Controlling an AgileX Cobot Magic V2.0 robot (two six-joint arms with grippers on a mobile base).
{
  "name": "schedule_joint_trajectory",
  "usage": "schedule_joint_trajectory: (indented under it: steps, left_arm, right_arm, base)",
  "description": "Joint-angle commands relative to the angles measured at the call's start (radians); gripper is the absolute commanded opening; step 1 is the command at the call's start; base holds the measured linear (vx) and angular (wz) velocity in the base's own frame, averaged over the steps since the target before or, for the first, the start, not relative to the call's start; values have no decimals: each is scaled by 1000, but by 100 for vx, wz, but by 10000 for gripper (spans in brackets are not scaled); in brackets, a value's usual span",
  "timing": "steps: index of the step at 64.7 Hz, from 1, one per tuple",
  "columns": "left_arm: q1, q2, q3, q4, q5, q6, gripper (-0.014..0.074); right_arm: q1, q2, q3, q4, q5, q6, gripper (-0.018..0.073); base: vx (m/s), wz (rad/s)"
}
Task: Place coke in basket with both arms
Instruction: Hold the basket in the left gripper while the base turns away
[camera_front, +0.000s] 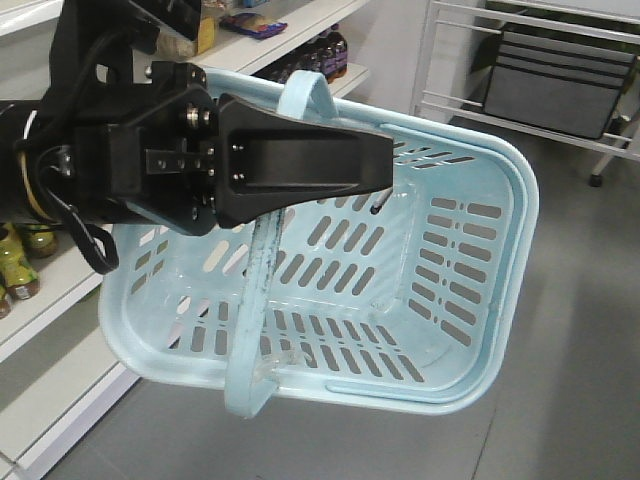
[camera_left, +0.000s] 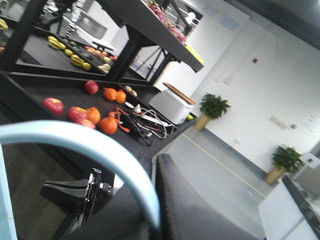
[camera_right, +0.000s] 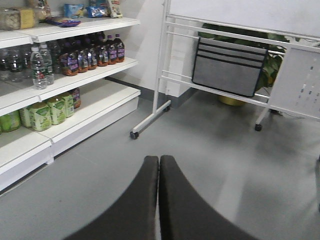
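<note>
The left fingers (camera_front: 300, 165) clench the empty basket's (camera_front: 525, 230) handle (camera_front: 252, 330). The right fingers (camera_right: 140, 200), pressed together, hold nothing; shelves (camera_right: 85, 75) lie at ten o'clock. No coke shows, so its bearing is unknown.

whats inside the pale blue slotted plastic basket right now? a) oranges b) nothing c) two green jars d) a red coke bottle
B: in the front view the pale blue slotted plastic basket shows only its own bare bottom and slotted walls, with no bottle, jar or fruit in it.
</note>
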Motion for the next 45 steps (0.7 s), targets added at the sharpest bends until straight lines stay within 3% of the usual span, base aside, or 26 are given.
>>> schedule_joint_trajectory:
  steps: [1, 45]
  left_arm:
    - [-3, -35, -29, -99, -170, 7, -7]
    - [-3, -35, -29, -99, -170, 7, -6]
  right_arm:
    - [-1, -18, 9, -9, -72, -8, -5]
    - [-1, -18, 9, -9, -72, -8, -5]
  base:
    - [-5, -41]
    - [4, -39]
